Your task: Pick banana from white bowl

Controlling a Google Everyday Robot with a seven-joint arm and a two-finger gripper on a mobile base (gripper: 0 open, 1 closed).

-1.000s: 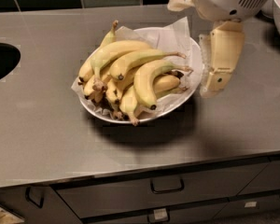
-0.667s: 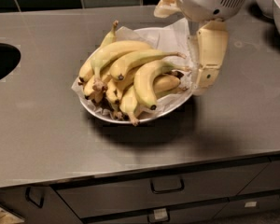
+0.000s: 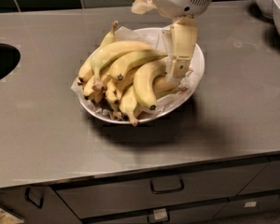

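We note arm descending vertically from above, gripper (image 3: 177,75) above white bowl (image 3: 198,56), contact with bananas (image 3: 130,64) unclear, gripper open

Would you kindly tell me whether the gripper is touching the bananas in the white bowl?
Cannot tell. The camera view shows the gripper over the white bowl, its tip overlapping the bananas; neither contact nor gap shows plainly.

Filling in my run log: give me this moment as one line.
gripper: above right side of white bowl, contact with the bananas unclear | banana: in bowl, not yet lifted
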